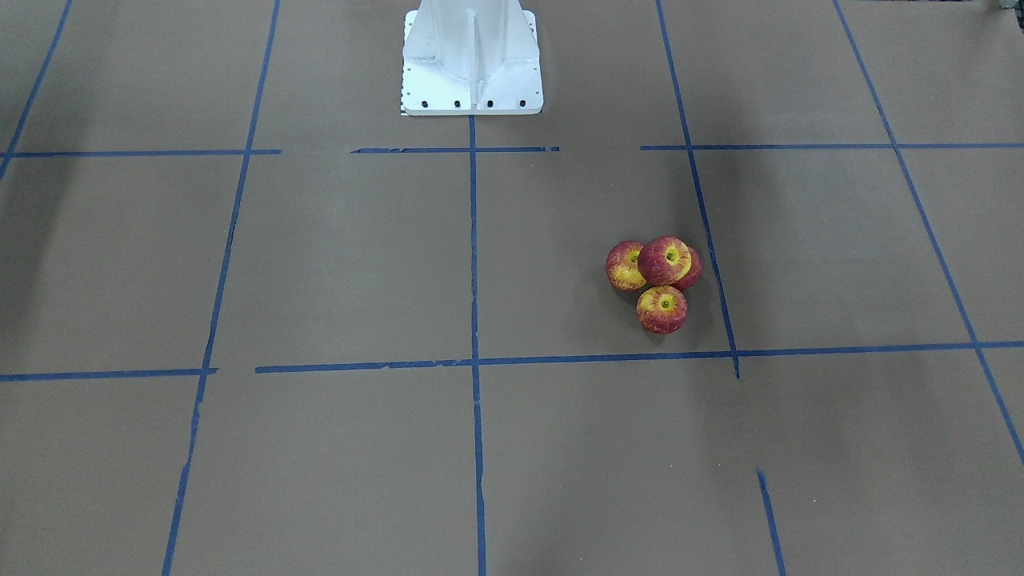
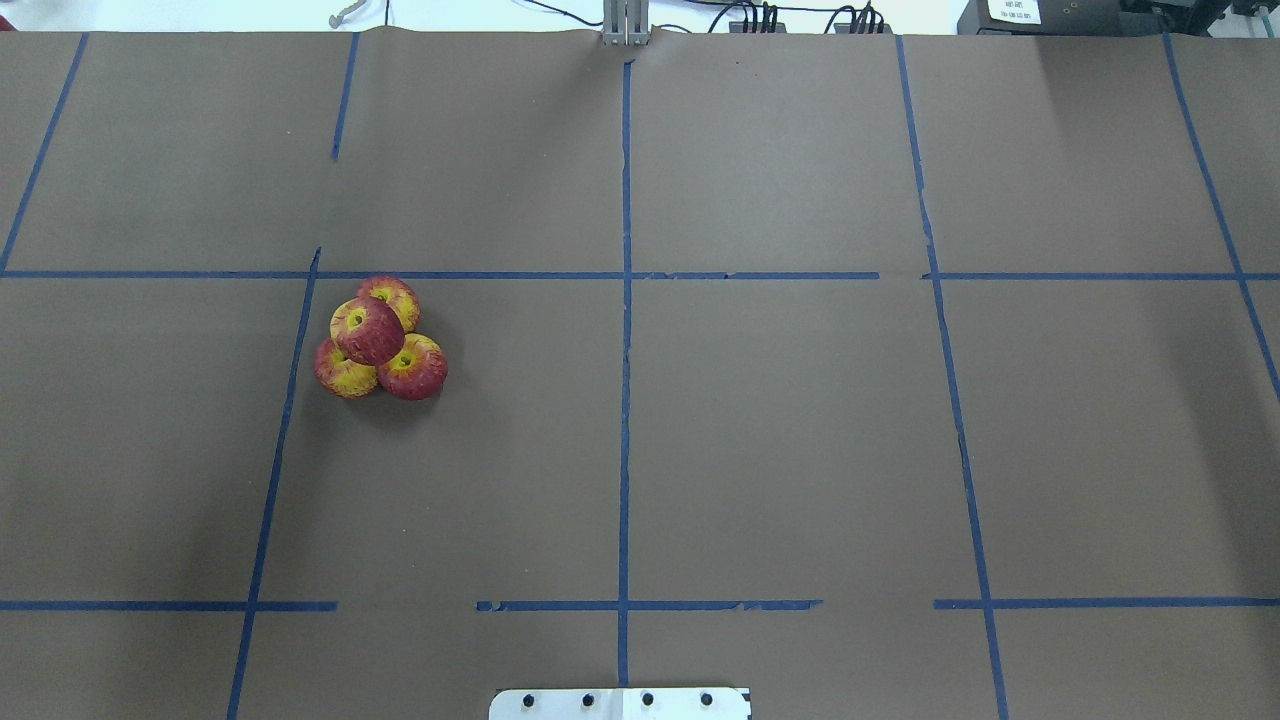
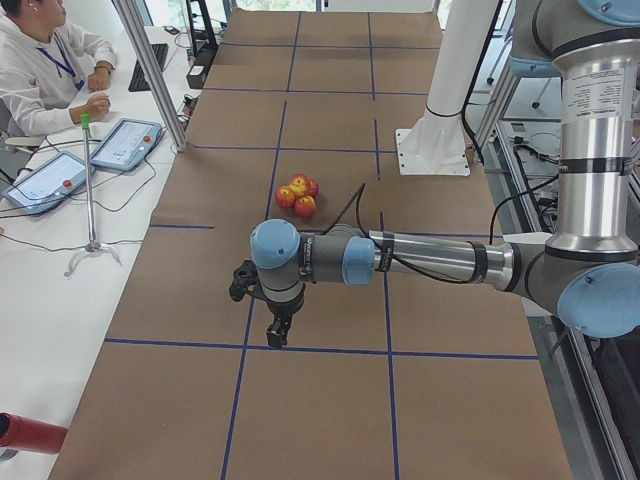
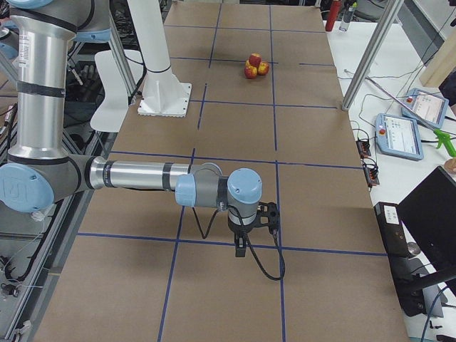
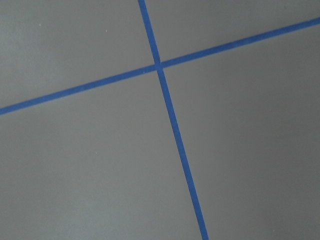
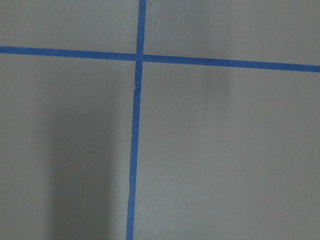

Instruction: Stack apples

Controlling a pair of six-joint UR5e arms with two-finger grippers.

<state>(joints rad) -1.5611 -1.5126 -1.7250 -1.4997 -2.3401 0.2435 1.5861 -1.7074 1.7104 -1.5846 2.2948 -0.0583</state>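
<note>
Four red-and-yellow apples sit in one cluster on the brown table. Three rest on the table and the redder apple lies on top of them. The cluster also shows in the exterior left view and the exterior right view. My left gripper hangs over a blue tape line, well short of the apples. My right gripper hangs far from them over the table's other half. Both grippers show only in the side views, so I cannot tell whether they are open or shut. The wrist views show only paper and tape.
The white robot pedestal stands at the table's robot-side edge. Blue tape lines grid the brown paper. A person sits by two tablets beside a metal pole. The tablets lie on the side bench.
</note>
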